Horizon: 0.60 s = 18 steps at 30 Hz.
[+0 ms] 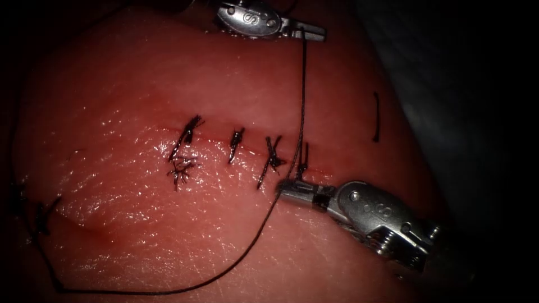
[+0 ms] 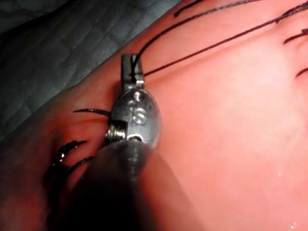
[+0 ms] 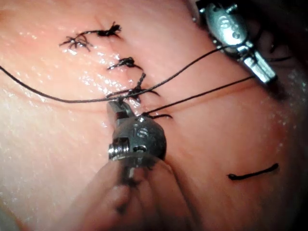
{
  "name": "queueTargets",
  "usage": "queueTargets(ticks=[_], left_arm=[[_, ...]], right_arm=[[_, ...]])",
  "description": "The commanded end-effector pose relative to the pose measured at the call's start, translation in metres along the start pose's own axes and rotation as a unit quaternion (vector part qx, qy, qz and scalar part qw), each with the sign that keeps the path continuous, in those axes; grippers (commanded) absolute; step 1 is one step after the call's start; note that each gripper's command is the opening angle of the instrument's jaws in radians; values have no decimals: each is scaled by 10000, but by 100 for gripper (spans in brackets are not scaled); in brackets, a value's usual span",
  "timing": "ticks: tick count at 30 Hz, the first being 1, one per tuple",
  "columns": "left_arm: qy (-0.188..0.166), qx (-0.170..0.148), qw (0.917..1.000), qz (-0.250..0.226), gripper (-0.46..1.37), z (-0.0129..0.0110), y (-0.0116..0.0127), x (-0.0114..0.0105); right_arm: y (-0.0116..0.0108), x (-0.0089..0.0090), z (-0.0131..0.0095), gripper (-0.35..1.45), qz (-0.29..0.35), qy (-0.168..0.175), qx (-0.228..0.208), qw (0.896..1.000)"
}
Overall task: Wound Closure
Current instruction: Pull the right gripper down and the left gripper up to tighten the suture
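Two hands (image 1: 307,29) (image 1: 292,189) grip dark thread (image 1: 303,90) stretched taut above the cut (image 1: 224,134).

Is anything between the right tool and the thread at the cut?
No. The right tool is already shut on the thread beside the cut, past the last stitch. The left tool holds the same thread higher up.

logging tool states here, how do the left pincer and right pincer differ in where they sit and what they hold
The left pincer sits above the cut, far from it; the right pincer sits just below the cut at its right end, beside the last stitch. The left pincer points right; the right pincer points left. The left pincer grips the thread running up from the cut; the right pincer grips it low by the tissue. Both are shut on thread.
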Motion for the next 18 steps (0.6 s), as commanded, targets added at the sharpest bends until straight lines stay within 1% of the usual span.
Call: queueTargets(ticks=[1, 4, 18], left_arm=[[-1, -34, 10000, -5, -35, 0, 0, 0], [-3, -32, 10000, -6, -35, 0, 0, 0], [0, -49, 10000, 4, -35, -2, 4, 0]], right_arm=[[0, 0, 0, -35, -18, -8, 25, 10000], [-2, 0, 0, -35, -98, -37, 130, 9999], [-1, 3, -2, -35, -138, -43, 127, 9998]])
